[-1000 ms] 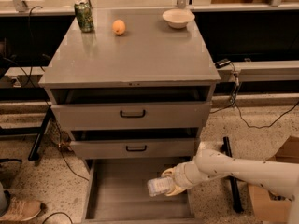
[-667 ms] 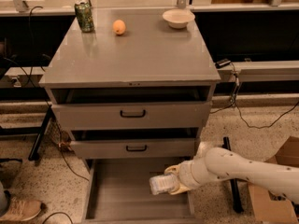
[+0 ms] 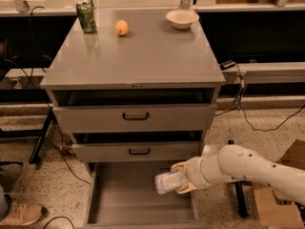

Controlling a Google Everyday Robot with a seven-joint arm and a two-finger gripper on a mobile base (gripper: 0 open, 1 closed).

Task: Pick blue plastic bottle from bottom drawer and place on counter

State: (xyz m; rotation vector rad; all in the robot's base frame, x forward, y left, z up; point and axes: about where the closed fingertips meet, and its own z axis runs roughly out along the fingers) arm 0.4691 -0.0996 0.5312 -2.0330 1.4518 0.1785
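Gripper (image 3: 178, 179), clasping the blue plastic bottle (image 3: 167, 182) above the right part of the open bottom drawer (image 3: 121, 202), sits slightly higher and farther right than one second earlier. The arm (image 3: 248, 165) is likewise shifted rightward.

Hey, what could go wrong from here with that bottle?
The gripper holds the blue plastic bottle by one end over the bottom drawer, so it may slip. Rising straight up, it could strike the jutting middle drawer. On the counter, avoid the bowl.
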